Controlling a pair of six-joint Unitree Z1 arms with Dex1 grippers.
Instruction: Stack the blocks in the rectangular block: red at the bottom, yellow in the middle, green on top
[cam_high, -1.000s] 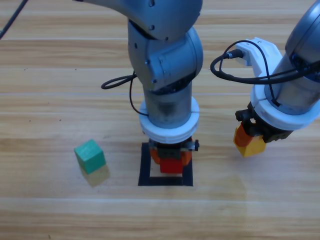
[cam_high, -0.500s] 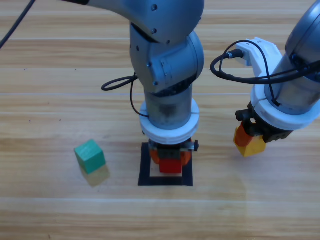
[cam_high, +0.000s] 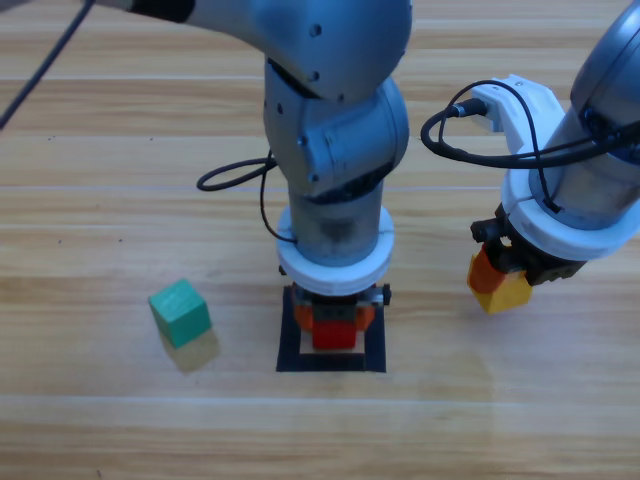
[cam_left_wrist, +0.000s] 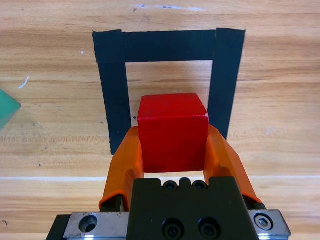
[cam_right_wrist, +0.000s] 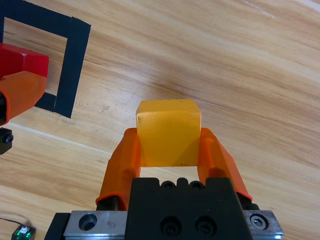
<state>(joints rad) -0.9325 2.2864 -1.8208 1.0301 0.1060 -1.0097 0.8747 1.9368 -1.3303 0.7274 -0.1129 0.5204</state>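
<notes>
The red cube (cam_high: 333, 333) (cam_left_wrist: 172, 132) sits between the jaws of my left gripper (cam_high: 333, 326) (cam_left_wrist: 172, 136), which is shut on it. It is held low over the black tape outline (cam_high: 290, 345) (cam_left_wrist: 115, 90). I cannot tell whether it touches the wood. To the right of the outline, my right gripper (cam_high: 497, 280) (cam_right_wrist: 169, 140) is shut on the yellow cube (cam_high: 503, 291) (cam_right_wrist: 169, 131) and holds it above the table. The green cube (cam_high: 180, 312) rests alone on the table left of the outline. Its corner (cam_left_wrist: 7, 108) shows in the left wrist view.
A black cable (cam_high: 235, 172) loops off the left arm above the table behind the outline. In the right wrist view the tape outline (cam_right_wrist: 75, 55) and the red cube (cam_right_wrist: 22, 60) lie at the upper left, with bare wood around them.
The left arm has shifted slightly left with the red cube still in its jaws over the outline. The right arm and the green cube have not moved.
</notes>
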